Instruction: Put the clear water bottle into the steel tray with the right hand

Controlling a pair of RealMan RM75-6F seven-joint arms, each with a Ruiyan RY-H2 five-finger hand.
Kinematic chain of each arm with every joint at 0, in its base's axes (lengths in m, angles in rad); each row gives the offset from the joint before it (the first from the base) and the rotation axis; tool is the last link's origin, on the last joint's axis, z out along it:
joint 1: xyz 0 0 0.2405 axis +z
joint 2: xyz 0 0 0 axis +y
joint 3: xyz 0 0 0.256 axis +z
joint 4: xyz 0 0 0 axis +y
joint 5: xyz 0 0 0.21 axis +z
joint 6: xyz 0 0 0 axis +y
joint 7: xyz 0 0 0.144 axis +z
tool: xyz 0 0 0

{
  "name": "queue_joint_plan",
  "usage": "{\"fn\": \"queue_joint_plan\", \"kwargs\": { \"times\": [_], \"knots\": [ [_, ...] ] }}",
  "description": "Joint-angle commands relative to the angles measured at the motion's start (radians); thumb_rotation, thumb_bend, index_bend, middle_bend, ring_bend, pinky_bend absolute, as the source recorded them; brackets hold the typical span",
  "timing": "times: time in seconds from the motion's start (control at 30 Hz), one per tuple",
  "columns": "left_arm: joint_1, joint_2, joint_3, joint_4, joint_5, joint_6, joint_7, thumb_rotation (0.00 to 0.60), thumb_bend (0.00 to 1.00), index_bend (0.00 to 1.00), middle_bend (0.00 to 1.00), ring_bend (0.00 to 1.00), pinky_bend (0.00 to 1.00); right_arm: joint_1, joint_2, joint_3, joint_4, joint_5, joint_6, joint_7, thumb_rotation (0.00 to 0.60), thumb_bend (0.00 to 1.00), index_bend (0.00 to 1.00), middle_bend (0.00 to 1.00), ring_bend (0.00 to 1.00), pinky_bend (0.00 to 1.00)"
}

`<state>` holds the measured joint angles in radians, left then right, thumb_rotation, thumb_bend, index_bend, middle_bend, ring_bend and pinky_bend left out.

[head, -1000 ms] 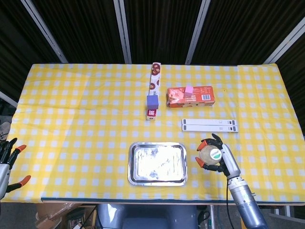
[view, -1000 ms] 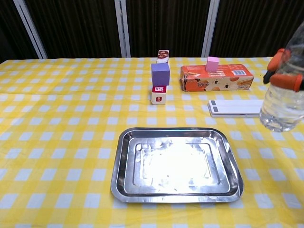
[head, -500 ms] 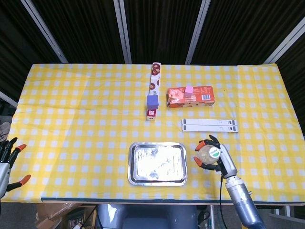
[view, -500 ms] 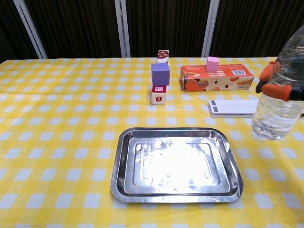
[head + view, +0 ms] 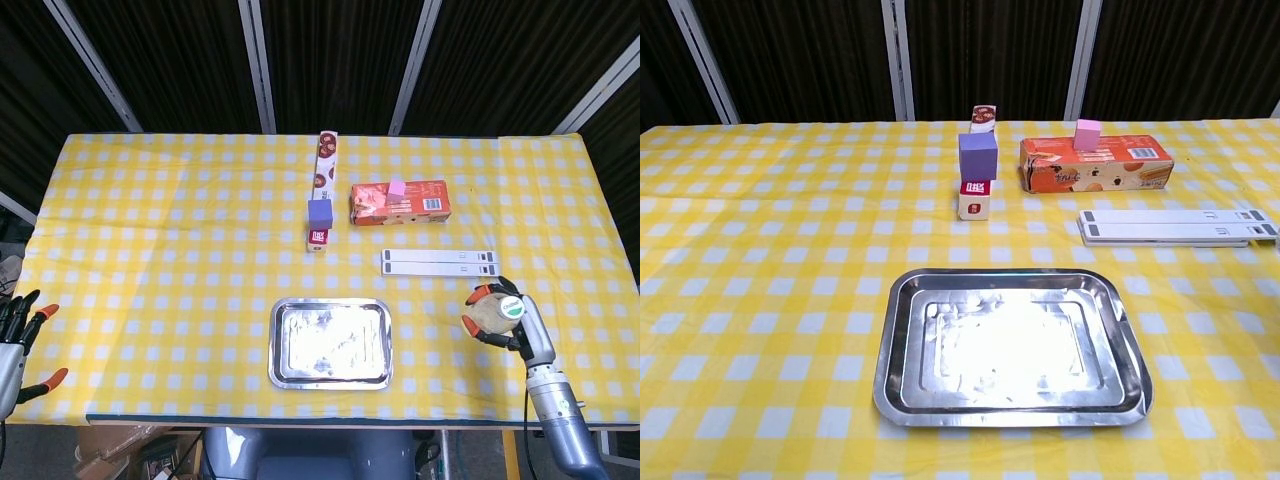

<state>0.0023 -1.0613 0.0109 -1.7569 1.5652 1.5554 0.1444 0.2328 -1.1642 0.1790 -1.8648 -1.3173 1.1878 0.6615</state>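
Note:
The clear water bottle (image 5: 497,310), seen from above with its white-and-green cap, is gripped by my right hand (image 5: 512,325) at the table's front right, well right of the steel tray (image 5: 330,343). The tray (image 5: 1012,349) lies empty near the front edge in the middle. Neither bottle nor right hand shows in the chest view. My left hand (image 5: 18,345) hangs off the table's front left corner, fingers spread, holding nothing.
Behind the tray stand a purple cube on a long snack box (image 5: 326,160), an orange carton (image 5: 399,203) with a pink block on top, and a flat white strip pack (image 5: 441,263).
My right hand has carried the bottle to the right, away from the tray, and out of the chest view. The left hand has barely moved.

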Motion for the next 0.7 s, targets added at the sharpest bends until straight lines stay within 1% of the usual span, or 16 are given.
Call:
{"fn": "queue_joint_plan", "kwargs": {
  "times": [0.03, 0.17, 0.3, 0.43, 0.57, 0.7],
  "knots": [
    [-0.002, -0.001, 0.000, 0.002, 0.000, -0.003, 0.003, 0.600, 0.20, 0.16, 0.00, 0.00, 0.00, 0.023, -0.027, -0.009, -0.050, -0.017, -0.025, -0.041, 0.600, 0.82, 0.84, 0.62, 0.28, 0.00],
    [-0.010, -0.005, -0.002, 0.006, -0.009, -0.019, 0.015, 0.600, 0.20, 0.16, 0.00, 0.00, 0.00, 0.070, -0.120, -0.027, -0.123, -0.003, -0.065, -0.181, 0.600, 0.82, 0.84, 0.62, 0.28, 0.00],
    [-0.013, -0.004, -0.007, 0.008, -0.018, -0.024, 0.013, 0.600, 0.20, 0.16, 0.00, 0.00, 0.00, 0.098, -0.231, -0.030, -0.177, 0.035, -0.056, -0.317, 0.600, 0.82, 0.84, 0.62, 0.28, 0.00],
    [-0.014, -0.003, -0.010, 0.009, -0.026, -0.027, 0.008, 0.600, 0.20, 0.16, 0.00, 0.00, 0.00, 0.115, -0.298, -0.031, -0.207, 0.055, -0.038, -0.417, 0.600, 0.82, 0.84, 0.62, 0.28, 0.00],
    [-0.013, 0.000, -0.009, 0.010, -0.023, -0.024, 0.001, 0.600, 0.20, 0.16, 0.00, 0.00, 0.00, 0.110, -0.305, -0.018, -0.202, 0.087, -0.010, -0.448, 0.600, 0.82, 0.84, 0.62, 0.28, 0.00],
    [-0.013, 0.000, -0.008, 0.008, -0.024, -0.024, 0.003, 0.600, 0.20, 0.16, 0.00, 0.00, 0.00, 0.084, -0.247, -0.005, -0.165, 0.114, 0.000, -0.391, 0.600, 0.82, 0.84, 0.62, 0.28, 0.00]
  ]
}}
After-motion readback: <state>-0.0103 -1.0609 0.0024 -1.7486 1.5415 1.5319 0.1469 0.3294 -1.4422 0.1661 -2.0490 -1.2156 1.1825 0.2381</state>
